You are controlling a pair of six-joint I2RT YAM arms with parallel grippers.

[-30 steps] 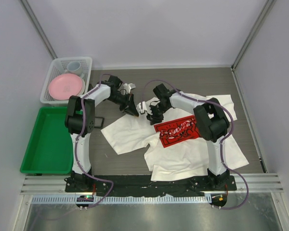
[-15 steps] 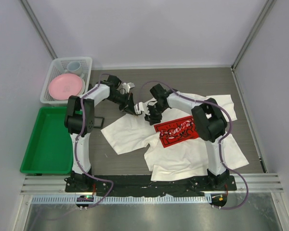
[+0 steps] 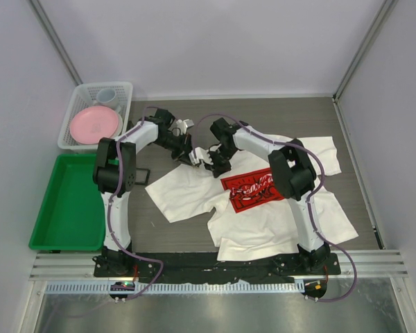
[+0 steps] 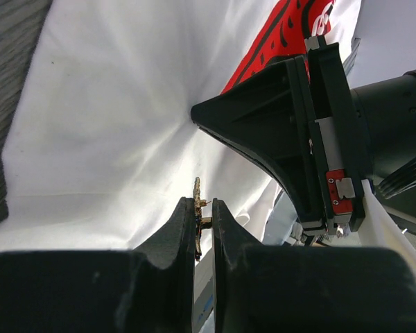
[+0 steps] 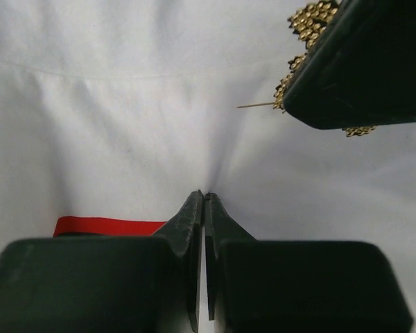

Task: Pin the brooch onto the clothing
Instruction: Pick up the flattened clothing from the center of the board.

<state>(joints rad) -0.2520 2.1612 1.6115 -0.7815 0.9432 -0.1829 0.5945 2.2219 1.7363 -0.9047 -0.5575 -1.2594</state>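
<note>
**Inspector:** Condition of the cloth?

**Assistant:** The T-shirt lies rumpled on the grey wood-grain table. It is soft white knit, with the square red print face up.

**Inspector:** And the arms, beyond it?

**Assistant:** The right gripper is clenched on a pinched ridge of white fabric, and creases fan out from its tips. The left gripper grasps the brooch, a gold beaded piece, its thin pin bared close beside that ridge.

**Inspector:** Farthest back?

**Assistant:** A white lattice basket holds a round pink plate.
</note>
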